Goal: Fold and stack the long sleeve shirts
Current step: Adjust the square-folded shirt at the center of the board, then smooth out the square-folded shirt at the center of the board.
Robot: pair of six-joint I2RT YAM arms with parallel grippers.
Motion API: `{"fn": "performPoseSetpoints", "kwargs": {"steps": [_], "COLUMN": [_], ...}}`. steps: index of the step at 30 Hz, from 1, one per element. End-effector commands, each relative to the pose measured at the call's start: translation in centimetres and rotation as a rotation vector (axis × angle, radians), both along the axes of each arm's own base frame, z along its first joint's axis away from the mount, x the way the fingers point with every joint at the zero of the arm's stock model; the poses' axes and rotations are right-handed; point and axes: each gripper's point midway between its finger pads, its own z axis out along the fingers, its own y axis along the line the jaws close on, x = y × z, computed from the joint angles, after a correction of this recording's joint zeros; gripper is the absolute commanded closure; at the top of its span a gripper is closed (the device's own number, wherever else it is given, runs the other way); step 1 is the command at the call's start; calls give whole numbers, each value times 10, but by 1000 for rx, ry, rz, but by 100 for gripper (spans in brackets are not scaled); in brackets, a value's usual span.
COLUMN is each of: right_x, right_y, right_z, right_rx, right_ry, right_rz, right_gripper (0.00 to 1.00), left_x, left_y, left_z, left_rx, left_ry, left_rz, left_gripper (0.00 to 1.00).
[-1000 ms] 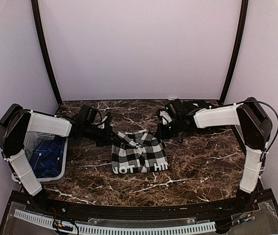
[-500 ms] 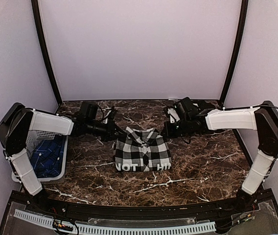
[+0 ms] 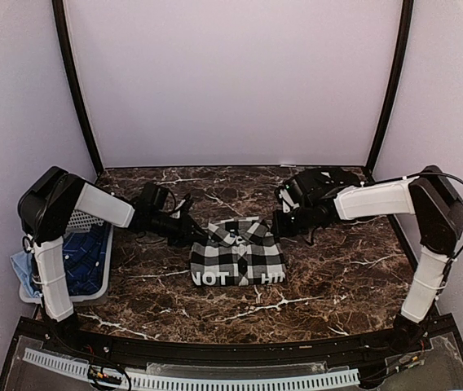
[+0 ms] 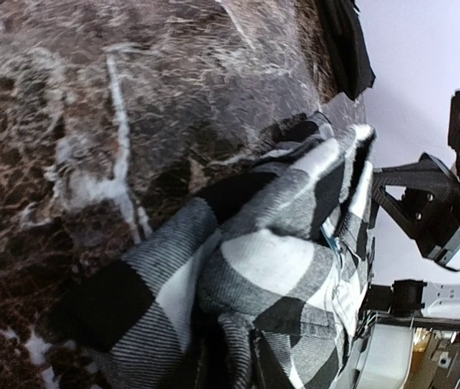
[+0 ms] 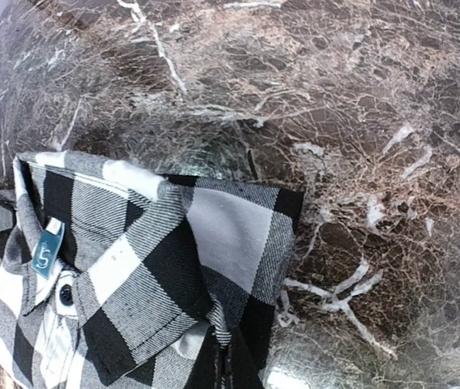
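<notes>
A black-and-white check shirt lies folded in the middle of the marble table, with white block letters on a black band along its near edge. My left gripper is opening at the shirt's far left corner; in the left wrist view the cloth bunches over the fingers and hides them. My right gripper is shut on the far right corner; in the right wrist view the dark fingertips pinch the check cloth, with the collar and a blue label to the left.
A white perforated basket holding blue cloth stands at the table's left edge beside the left arm. Pale walls and black corner posts close in the back and sides. Bare marble lies right of the shirt.
The shirt lies much as it did before. The left arm has lowered toward the table.
</notes>
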Motion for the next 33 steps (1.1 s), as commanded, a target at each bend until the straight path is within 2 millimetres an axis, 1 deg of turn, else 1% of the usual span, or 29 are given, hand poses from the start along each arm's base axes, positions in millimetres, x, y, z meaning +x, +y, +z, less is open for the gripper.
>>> {"fn": "performPoseSetpoints", "kwargs": {"steps": [1, 2, 3, 5, 6, 7, 8, 9, 10, 11, 12, 13, 16, 18, 19, 20, 21, 22, 24, 26, 27, 28, 31, 33], "right_x": [9, 9, 10, 11, 12, 12, 12, 15, 15, 16, 16, 15, 11, 8, 7, 5, 5, 5, 5, 5, 6, 7, 11, 14], "right_y": [-4, -5, -6, -8, -10, -11, -12, -15, -16, -16, -16, -14, -5, 4, 9, 15, 20, 25, 36, 45, 49, 51, 54, 54], "right_z": [-2, -1, 0, 5, 9, 13, 17, 21, 26, 31, 37, 42, 56, 62, 63, 63, 62, 57, 54, 51, 48, 44, 28, 18], "right_rx": [-15, -19, -22, -34, -40, -42, -44, -60, -63, -64, -65, -67, -62, -46, -35, -23, -17, -16, -10, -7, -6, -9, -30, -43], "right_ry": [-9, -12, -14, -23, -29, -36, -37, -51, -59, -68, -77, -85, -110, -120, -121, -118, -113, -103, -95, -90, -86, -82, -63, -49], "right_rz": [-38, -42, -44, -53, -58, -61, -63, -77, -81, -85, -89, -88, -75, -57, -45, -31, -21, -13, 7, 26, 35, 36, 39, 37], "right_gripper": [96, 92, 88, 82, 78, 76, 75, 74, 73, 72, 72, 71, 71, 71, 71, 71, 71, 71, 71, 71, 71, 71, 72, 72], "left_x": [11, 16, 15, 19, 21, 25, 24, 27, 25, 28, 25, 26, 18, 11, 5, 2, -3, -5, -13, -17, -18, -18, -18, -15], "left_y": [9, 13, 17, 27, 36, 43, 49, 56, 60, 65, 69, 72, 73, 63, 55, 51, 43, 40, 28, 22, 21, 21, 22, 22], "left_z": [17, 22, 21, 27, 31, 33, 38, 41, 46, 50, 53, 56, 70, 81, 85, 85, 85, 82, 72, 60, 49, 43, 18, 5], "left_rx": [64, 89, 114, 174, 221, 263, 290, 326, 344, 369, 392, 405, 399, 357, 333, 321, 299, 292, 265, 262, 274, 283, 315, 335], "left_ry": [-67, -91, -88, -112, -134, -152, -164, -183, -191, -207, -207, -215, -227, -242, -245, -241, -230, -221, -190, -162, -146, -136, -104, -88], "left_rz": [42, 68, 77, 118, 148, 180, 188, 215, 217, 235, 235, 243, 240, 210, 183, 174, 151, 142, 107, 92, 86, 84, 78, 79], "left_gripper": [81, 77, 75, 69, 63, 60, 56, 56, 54, 54, 53, 54, 58, 63, 67, 69, 73, 75, 83, 86, 88, 90, 92, 93]}}
